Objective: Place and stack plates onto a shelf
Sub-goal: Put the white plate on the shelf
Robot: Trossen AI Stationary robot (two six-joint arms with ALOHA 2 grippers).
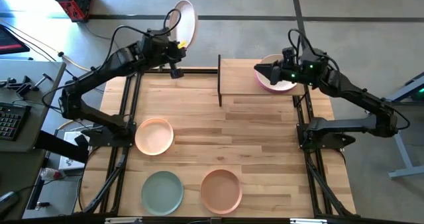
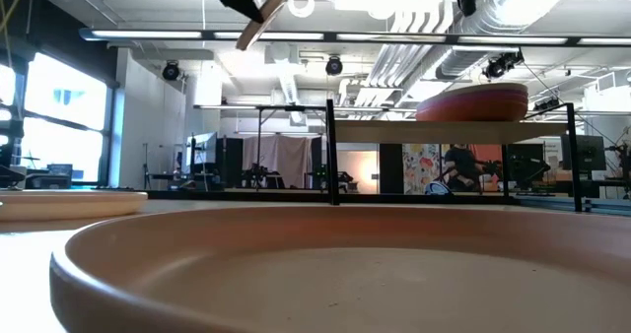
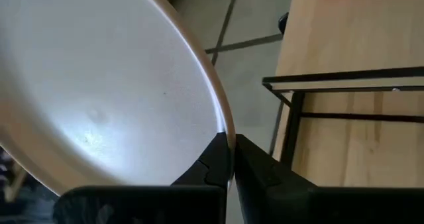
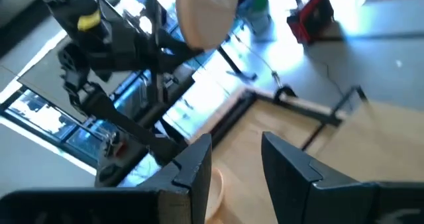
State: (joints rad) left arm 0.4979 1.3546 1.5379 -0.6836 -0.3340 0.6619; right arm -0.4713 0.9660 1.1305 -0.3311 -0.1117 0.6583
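My left gripper (image 1: 177,46) is raised at the table's far left edge, shut on a cream plate (image 1: 184,20) that also shows high in the low view (image 2: 264,13). The shelf (image 1: 240,78) stands at the far right of the table. A stack of plates (image 1: 277,83) with a pale top plate and a magenta one below rests on the shelf's right half (image 2: 473,103). My right gripper (image 1: 260,69) hovers open over the stack's left side, touching nothing. Peach (image 1: 154,136), sage green (image 1: 162,192) and salmon (image 1: 221,190) plates lie flat on the tabletop. My left gripper pinches the cream plate's rim (image 3: 226,132) between its two fingers (image 3: 213,159), one on the pale inner face and one on the outer side. The plate is lifted clear and tilted steeply, with the rest of it reaching away beyond the fingers (image 2: 264,13).
The shelf's left half (image 1: 235,75) is bare board behind a black upright (image 1: 219,81). The salmon plate fills the low view's foreground (image 2: 315,274). Black rails run along both table sides (image 1: 126,118). Red equipment (image 1: 73,0) sits on the floor beyond the table.
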